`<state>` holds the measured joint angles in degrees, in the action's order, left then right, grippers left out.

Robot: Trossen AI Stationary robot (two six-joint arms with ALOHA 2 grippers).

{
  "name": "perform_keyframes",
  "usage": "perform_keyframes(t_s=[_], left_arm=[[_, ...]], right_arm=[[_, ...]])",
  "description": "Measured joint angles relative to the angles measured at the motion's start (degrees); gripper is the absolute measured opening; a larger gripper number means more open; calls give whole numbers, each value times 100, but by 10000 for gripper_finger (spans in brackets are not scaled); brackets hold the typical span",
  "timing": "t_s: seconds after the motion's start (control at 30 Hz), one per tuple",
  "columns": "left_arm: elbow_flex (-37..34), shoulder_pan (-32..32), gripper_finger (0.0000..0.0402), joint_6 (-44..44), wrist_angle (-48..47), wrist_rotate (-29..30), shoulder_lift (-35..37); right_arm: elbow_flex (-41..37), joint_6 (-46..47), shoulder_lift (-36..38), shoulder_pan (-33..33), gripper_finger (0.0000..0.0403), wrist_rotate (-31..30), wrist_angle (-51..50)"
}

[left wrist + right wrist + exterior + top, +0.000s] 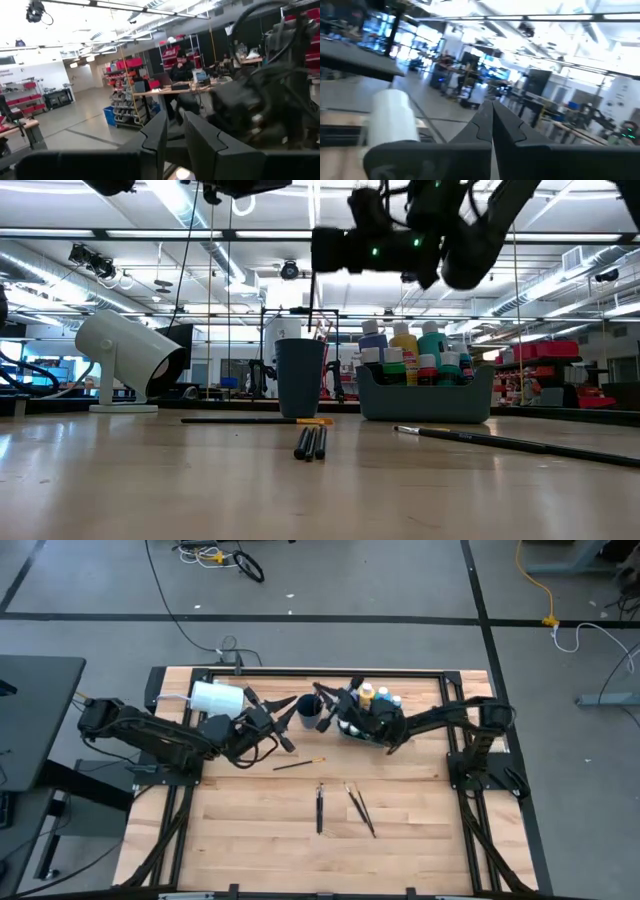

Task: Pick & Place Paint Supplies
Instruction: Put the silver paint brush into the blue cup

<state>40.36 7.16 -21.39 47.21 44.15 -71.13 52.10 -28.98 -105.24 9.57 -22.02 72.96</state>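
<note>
Several white-capped paint bottles (380, 696) stand in a dark caddy (425, 395) at the table's far middle. A dark cup (309, 710) stands just left of the caddy, with brush ends (321, 330) sticking out of its top. Paintbrushes lie flat on the table: an orange-tipped one (298, 764), a dark pair (320, 808) and two more (360, 810). My right gripper (322, 700) hangs above the cup with its fingers shut (492, 120); a thin dark brush hangs from them. My left gripper (283, 725) is just left of the cup, slightly open and empty (175, 140).
A large white cylinder (215, 698) on a stand lies tilted at the far left, close behind my left arm. The near half of the table (260, 840) holds only the loose brushes. The table's dark frame rails (300, 671) run along its edges.
</note>
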Motion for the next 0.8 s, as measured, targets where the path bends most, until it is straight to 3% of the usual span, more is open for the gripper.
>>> perform_keyframes(t_s=[0.43, 0.8], left_arm=[[0, 0, 75, 65, -242, 1, 0], [-2, 0, 75, 169, -465, 3, 0]], right_arm=[[0, 107, -895, 270, 2, 32, 92], [3, 803, -897, 272, 66, 8, -622]])
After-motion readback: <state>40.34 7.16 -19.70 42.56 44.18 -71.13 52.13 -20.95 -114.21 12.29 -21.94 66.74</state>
